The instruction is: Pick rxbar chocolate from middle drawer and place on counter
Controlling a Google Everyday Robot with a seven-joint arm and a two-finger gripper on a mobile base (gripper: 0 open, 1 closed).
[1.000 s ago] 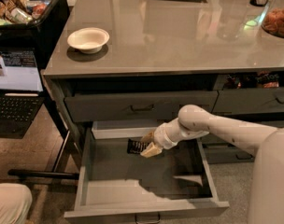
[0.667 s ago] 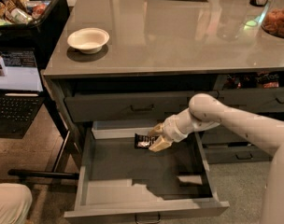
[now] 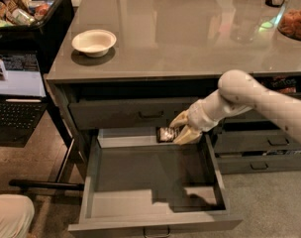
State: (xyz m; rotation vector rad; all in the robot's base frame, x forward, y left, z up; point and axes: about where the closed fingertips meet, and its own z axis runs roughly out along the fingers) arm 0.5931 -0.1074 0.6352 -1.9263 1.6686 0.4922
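The middle drawer stands pulled out below the counter, its pale grey floor bare. My gripper is above the drawer's back right part, just below the front of the top drawer. It is shut on the rxbar chocolate, a small black bar with pale lettering, which sticks out to the left of the fingers and hangs clear of the drawer floor. My pale arm reaches in from the right.
A white bowl sits on the counter's left part. A black bin of snacks and a laptop stand at the left. Narrower drawers are at the right. A jar of orange snacks stands at the counter's right.
My gripper has lifted the rxbar chocolate up and to the right, from near the drawer floor to the height of the top drawer's lower edge.
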